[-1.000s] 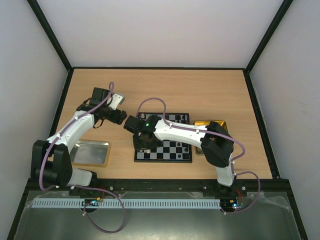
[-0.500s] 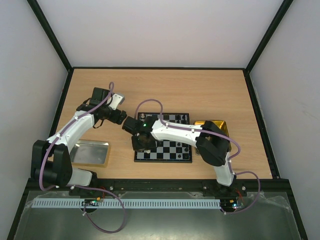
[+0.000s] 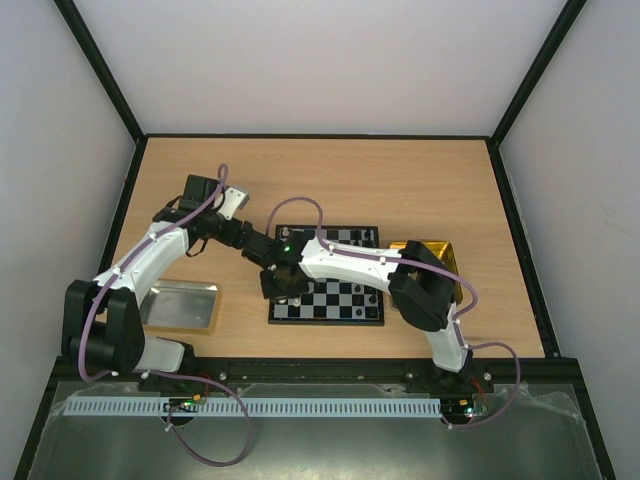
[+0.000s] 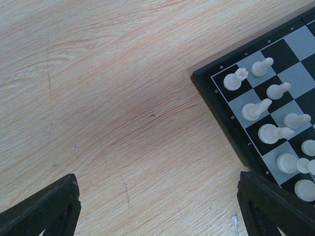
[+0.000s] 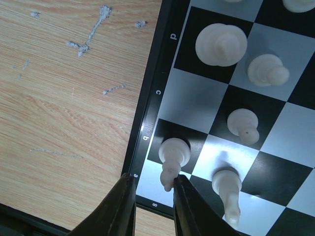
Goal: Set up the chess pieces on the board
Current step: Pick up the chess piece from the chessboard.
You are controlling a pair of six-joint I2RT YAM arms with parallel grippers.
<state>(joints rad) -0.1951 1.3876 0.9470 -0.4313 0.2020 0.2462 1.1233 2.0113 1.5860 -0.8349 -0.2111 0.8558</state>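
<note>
Chessboard (image 3: 330, 285) on the tabletop (image 3: 420, 190), white pieces (image 4: 256, 110) along its left edge.
We see the right gripper (image 5: 153, 194) jaws narrowly apart over the board's corner; left gripper (image 4: 157, 206) jaws wide apart beside it.

A lab test cell: a bare wooden counter (image 3: 420, 180) boxed in by plain white walls (image 3: 320, 60) with black frame rails (image 3: 525, 85), and a slotted cable duct (image 3: 300, 408) running along the near edge.
</note>
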